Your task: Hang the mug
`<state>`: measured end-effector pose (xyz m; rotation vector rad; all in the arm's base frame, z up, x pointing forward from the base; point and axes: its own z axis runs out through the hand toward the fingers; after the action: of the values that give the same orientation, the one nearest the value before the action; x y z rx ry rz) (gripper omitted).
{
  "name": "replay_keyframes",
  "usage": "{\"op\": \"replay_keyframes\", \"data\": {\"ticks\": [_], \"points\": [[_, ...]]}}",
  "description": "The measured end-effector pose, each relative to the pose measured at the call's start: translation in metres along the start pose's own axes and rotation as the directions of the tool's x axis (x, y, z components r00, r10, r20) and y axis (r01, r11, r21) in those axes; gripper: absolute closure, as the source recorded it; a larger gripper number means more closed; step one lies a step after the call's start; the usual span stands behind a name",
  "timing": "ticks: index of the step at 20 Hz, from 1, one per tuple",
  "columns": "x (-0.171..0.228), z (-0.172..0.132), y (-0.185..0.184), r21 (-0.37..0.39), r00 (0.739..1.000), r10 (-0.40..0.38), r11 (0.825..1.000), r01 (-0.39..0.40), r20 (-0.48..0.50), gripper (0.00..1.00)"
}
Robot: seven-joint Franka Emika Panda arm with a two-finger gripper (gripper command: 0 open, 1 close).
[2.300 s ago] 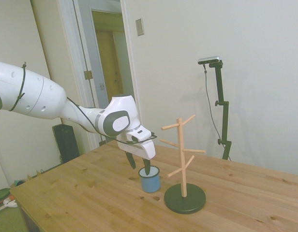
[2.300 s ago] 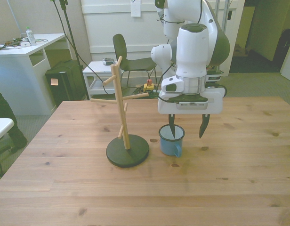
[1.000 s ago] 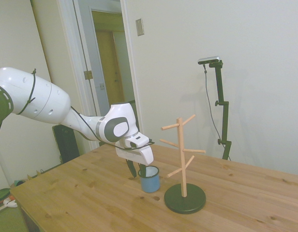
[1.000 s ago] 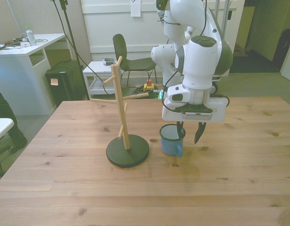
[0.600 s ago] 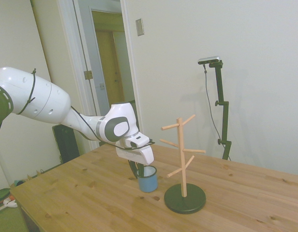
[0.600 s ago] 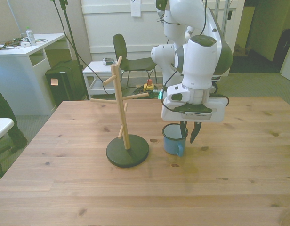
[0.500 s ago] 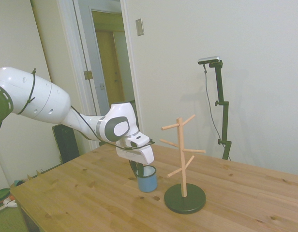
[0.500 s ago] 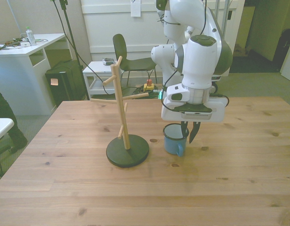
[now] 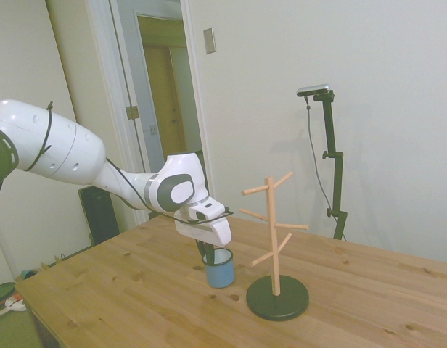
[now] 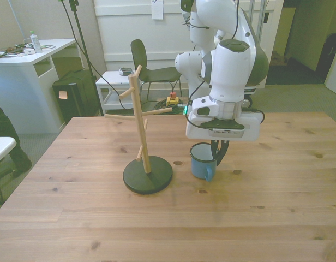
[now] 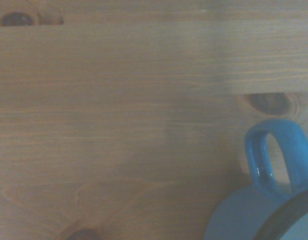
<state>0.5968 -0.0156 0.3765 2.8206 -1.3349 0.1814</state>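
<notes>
Small light-blue enamel mug [image 10: 202,161] upright on wooden table [image 10: 266,218], just beside wooden peg tree [image 10: 139,125]. Two-finger gripper [image 10: 217,154] pinches mug wall at rim; handle [image 11: 276,157] faces front camera, pegs toward front view's left.

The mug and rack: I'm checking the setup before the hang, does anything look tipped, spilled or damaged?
Nothing stands out. The small light-blue enamel mug stands upright on the wooden table, beside the upright wooden peg rack on its dark round base. The claw is closed on the mug's rim.
</notes>
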Motion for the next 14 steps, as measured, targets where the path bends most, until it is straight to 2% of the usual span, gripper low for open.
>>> {"op": "replay_keyframes", "data": {"ticks": [6,11,14], "points": [[-0.003,-0.012,0.000,0.012,1.000,-0.003,1.000,0.004,-0.008,1.00],[-0.020,-0.052,0.006,0.048,0.999,-0.018,0.999,0.020,-0.033,1.00],[-0.034,-0.093,0.021,0.085,0.998,-0.023,0.996,0.029,-0.061,1.00]]}}
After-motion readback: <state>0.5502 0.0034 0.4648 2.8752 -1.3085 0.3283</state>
